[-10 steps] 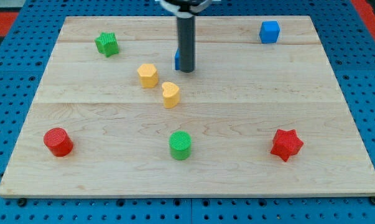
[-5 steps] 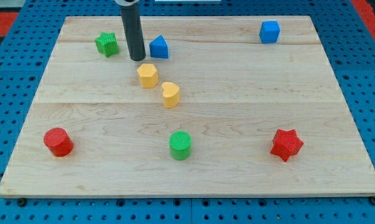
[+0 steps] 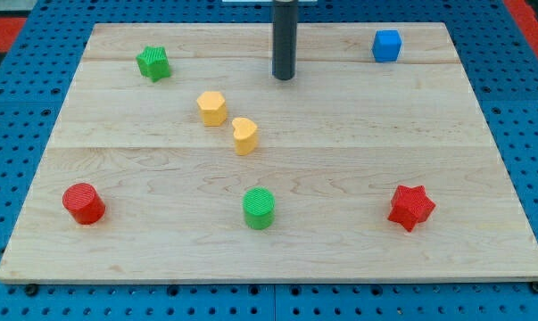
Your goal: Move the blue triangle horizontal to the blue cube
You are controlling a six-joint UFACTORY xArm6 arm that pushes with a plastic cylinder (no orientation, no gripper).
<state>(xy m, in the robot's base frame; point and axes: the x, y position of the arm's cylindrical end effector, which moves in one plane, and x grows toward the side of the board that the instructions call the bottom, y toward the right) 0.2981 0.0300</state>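
Rod's tip is resting upper centre on the surface, left of blue cube; blue triangle hidden; no jaws showing, state untellable.

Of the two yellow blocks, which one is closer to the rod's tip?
The upper-left yellow block is closer to my tip; the yellow heart block lies lower.

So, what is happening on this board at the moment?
A single arm with a dark rod is pushing blocks on a wooden board. My tip is near the view's top, left of the blue cube and apart from it. The blue triangle does not show; it may be hidden behind the rod, I cannot tell. The other blocks lie untouched: green star, two yellow blocks, green cylinder, red cylinder, red star.
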